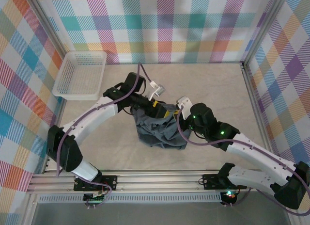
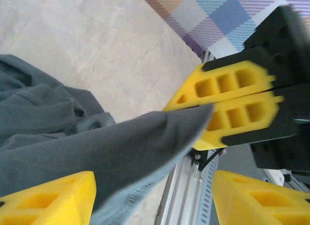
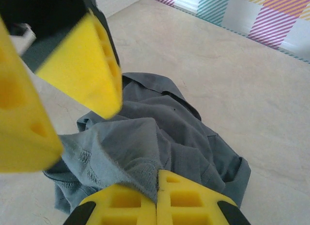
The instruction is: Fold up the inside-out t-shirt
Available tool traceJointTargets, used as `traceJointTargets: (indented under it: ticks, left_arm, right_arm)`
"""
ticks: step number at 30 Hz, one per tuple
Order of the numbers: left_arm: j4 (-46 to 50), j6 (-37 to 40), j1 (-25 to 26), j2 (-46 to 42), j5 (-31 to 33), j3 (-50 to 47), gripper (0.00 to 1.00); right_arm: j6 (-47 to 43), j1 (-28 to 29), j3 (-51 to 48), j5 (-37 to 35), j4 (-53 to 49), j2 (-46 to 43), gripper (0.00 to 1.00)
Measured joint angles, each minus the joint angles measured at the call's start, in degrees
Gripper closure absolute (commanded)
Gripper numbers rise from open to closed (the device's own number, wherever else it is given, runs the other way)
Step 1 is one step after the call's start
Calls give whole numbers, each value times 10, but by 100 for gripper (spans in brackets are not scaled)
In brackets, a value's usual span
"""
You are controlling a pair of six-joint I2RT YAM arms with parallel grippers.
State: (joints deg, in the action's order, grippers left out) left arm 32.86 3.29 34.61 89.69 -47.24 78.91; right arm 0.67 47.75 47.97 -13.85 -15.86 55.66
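Observation:
The inside-out t-shirt (image 1: 162,130) lies bunched in a dark slate-grey heap at the middle of the table. Both grippers meet over its far top edge. My right gripper (image 1: 173,112) is shut on a hemmed edge of the t-shirt (image 3: 193,133), and the cloth rises in a ridge into its yellow fingertips (image 3: 157,205). In the left wrist view that same grip (image 2: 218,103) pinches a stretched tongue of fabric (image 2: 72,137). My left gripper (image 2: 155,200) stands open right beside it, the cloth lying beyond its yellow fingers (image 2: 46,200). Its fingers (image 3: 82,65) hang apart above the heap.
A white mesh basket (image 1: 80,74) sits at the far left corner. Plaid walls enclose the table on three sides. An aluminium rail (image 1: 155,181) runs along the near edge by the arm bases. Bare tabletop (image 1: 218,84) surrounds the garment.

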Motion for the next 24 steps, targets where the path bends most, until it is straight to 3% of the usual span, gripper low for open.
traceJointTargets:
  ticks: [2,5,10,19,22,24]
  left_arm:
    - [0,7,0,16,-16,0,42]
    - [2,14,0,23,-34,0,60]
    - [2,19,0,19,-36,-9,100]
    - [-8,-33,0,-24,54,-33,97]
    - [-35,-47,0,-53,60,-30,63]
    - [-46,-52,0,-58,59,-25,53]
  right_arm:
    - [1,-9,0,8,0,0,99]
    - [7,-28,3,12,-1,0,99]
    - [27,-63,10,24,-2,0,99]
    - [58,-73,18,45,-14,18,96]
    - [65,-73,18,51,-16,20,96]
    - [68,-74,18,55,-16,20,96]
